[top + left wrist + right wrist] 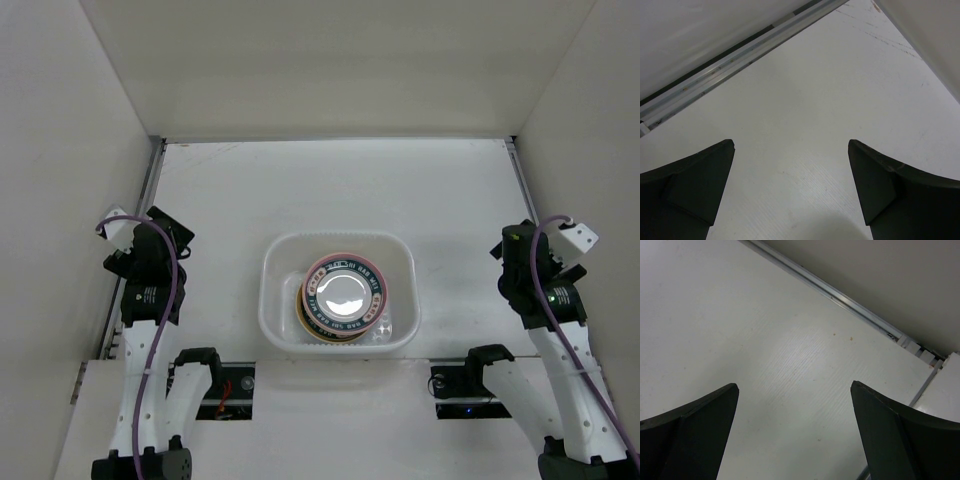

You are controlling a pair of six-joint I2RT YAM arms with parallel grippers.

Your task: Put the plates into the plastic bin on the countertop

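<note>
In the top view the plates [343,297] sit in one stack inside the white translucent plastic bin [282,258] at the middle of the countertop [330,185]. The top plate is white with a dark green patterned rim; pink and yellow-orange rims show beneath it. My left gripper [172,228] is open and empty at the far left, well apart from the bin; its wrist view [791,145] shows only bare countertop. My right gripper [508,245] is open and empty at the far right, and its wrist view [794,386] shows bare countertop too.
White walls enclose the countertop on three sides. A metal rail [735,60] runs along the left wall's foot, and another rail [840,297] along the right wall's foot. Both arm bases [215,385] sit at the near edge.
</note>
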